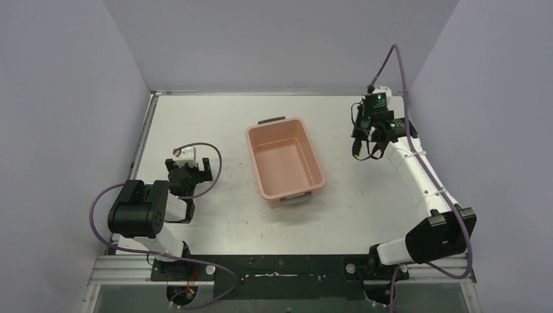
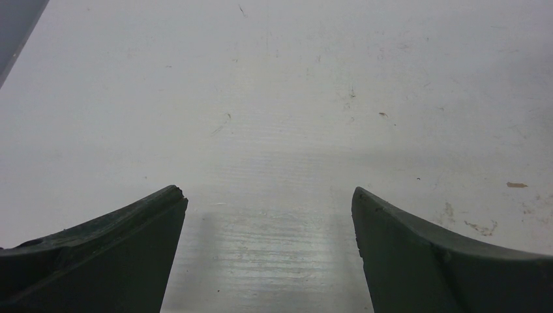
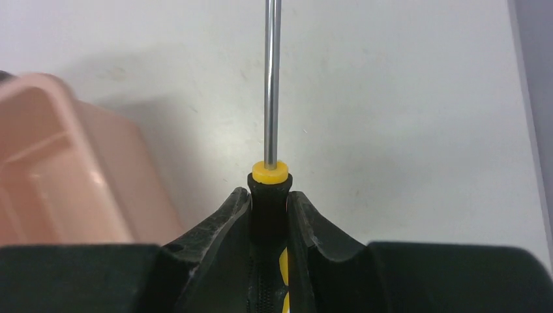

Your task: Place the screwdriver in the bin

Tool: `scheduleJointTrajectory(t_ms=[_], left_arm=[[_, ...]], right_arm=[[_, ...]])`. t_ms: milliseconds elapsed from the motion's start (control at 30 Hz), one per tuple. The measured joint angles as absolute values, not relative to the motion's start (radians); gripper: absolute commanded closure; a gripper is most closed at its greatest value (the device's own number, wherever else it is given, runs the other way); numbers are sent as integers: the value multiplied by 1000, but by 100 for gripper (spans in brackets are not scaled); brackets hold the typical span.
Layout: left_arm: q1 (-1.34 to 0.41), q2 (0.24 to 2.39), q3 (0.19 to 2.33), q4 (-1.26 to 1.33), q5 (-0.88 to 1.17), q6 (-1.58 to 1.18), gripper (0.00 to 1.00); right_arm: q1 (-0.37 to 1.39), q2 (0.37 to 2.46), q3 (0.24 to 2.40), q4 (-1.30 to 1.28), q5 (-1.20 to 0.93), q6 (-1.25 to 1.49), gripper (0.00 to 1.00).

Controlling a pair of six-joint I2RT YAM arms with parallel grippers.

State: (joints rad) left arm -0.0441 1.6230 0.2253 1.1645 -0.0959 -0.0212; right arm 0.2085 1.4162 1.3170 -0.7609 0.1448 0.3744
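The salmon-pink bin (image 1: 285, 160) stands mid-table, empty inside, with grey handles at its short ends. My right gripper (image 1: 357, 151) is raised to the right of the bin and is shut on the screwdriver (image 3: 269, 189). Its yellow-and-black handle sits between the fingers (image 3: 222, 222) and the thin metal shaft (image 3: 272, 78) points straight ahead over bare table. The bin's edge shows at the left of the right wrist view (image 3: 59, 169). My left gripper (image 1: 195, 171) is open and empty, low over the table left of the bin; it also shows in the left wrist view (image 2: 269, 195).
Grey walls enclose the white table (image 1: 215, 124) on the left, back and right. The right arm's purple cable (image 1: 399, 72) loops above its wrist. The left arm's cable (image 1: 209, 156) curls beside its gripper.
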Motion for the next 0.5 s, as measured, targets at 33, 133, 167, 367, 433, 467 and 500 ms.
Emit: scheduleJointTrajectory(t_ms=[33, 133, 167, 367, 433, 467, 500], left_arm=[[-44, 1623, 225, 1164, -96, -21, 3], [-44, 1623, 225, 1164, -96, -21, 3], [-44, 1623, 225, 1164, -96, -21, 3], [-44, 1623, 225, 1164, -96, -21, 3], [-44, 1623, 225, 1164, -96, -21, 3], [-44, 1623, 225, 1164, -96, -21, 3], [-44, 1623, 225, 1164, -96, -21, 3]], right_arm=[[222, 1409, 1371, -770, 150, 374, 100], [311, 1397, 1493, -773, 160, 380, 100], [360, 1399, 1524, -772, 164, 382, 100], [687, 1494, 1625, -747, 153, 387, 100], [756, 1552, 1629, -740, 142, 385, 100], [778, 1585, 1627, -742, 137, 384, 100], [791, 1617, 1620, -739, 131, 384, 100]])
